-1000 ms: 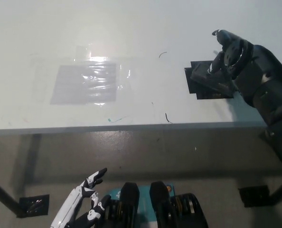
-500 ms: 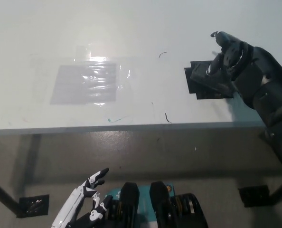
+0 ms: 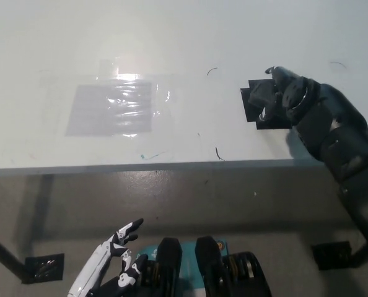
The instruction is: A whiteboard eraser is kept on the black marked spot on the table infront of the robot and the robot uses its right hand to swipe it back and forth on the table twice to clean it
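Observation:
On the right part of the white table [image 3: 184,37], the dark grey whiteboard eraser [image 3: 256,97] lies on the black marked spot [image 3: 251,114]. My black right hand [image 3: 294,100] reaches in from the right and covers the eraser's right half, its fingers open above it. Only the eraser's left end and the spot's left and lower edges show. My white left hand [image 3: 108,261] rests low at the lower left, below the table's front edge, fingers spread and holding nothing.
A grey patch under shiny clear film [image 3: 113,109] lies on the left half of the table. Small pen marks [image 3: 218,153] sit near the front edge [image 3: 171,167]. Below it are floor and table legs.
My right hand has shifted left and lowered over the eraser, hiding more of it and of the black spot. The left hand has barely moved.

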